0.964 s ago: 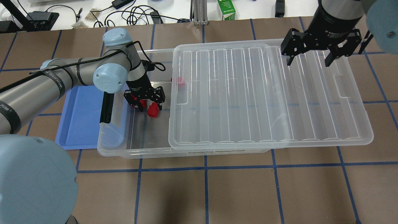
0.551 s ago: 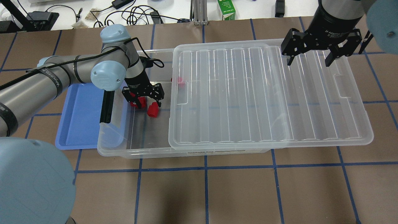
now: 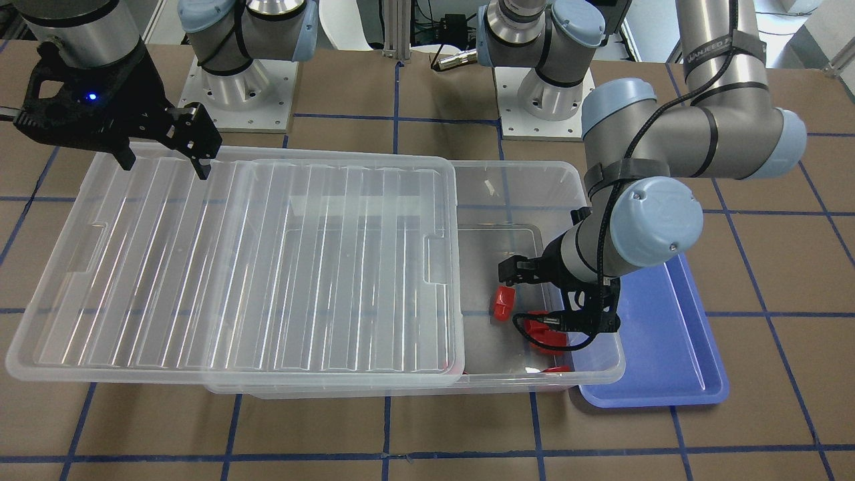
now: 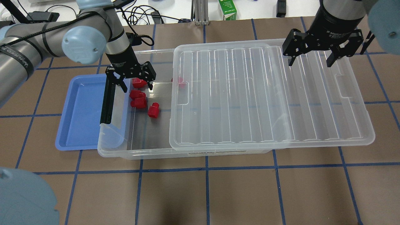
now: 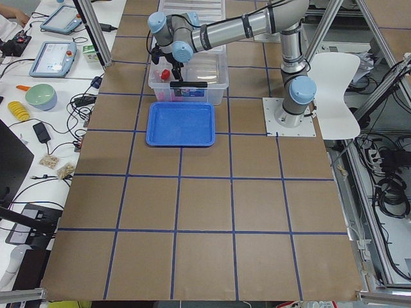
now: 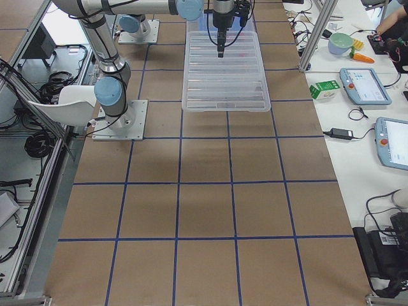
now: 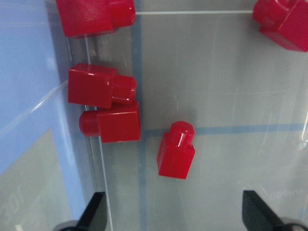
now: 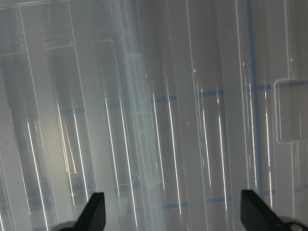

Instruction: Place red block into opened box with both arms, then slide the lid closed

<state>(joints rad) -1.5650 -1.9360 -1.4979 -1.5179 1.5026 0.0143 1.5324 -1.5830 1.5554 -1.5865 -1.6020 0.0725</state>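
While the left gripper [image 4: 136, 85] hangs over the uncovered end of the box [image 4: 137, 154] with its fingers spread and empty, the red block [image 4: 153, 110] lies alone on the box floor. Three more red blocks [image 4: 138, 103] cluster near the end wall that carries the black latch bar [image 4: 106, 100]. The lid [image 4: 250, 93] covers the rest of the box and overhangs its other end. The right gripper [image 4: 310, 62] hovers above that end, splayed wide and gripping nothing. A blue tray [image 4: 78, 118] lies beside the latch end

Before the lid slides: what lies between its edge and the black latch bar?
Loose red blocks on the box floor, the open left pincer above them; overhead view.
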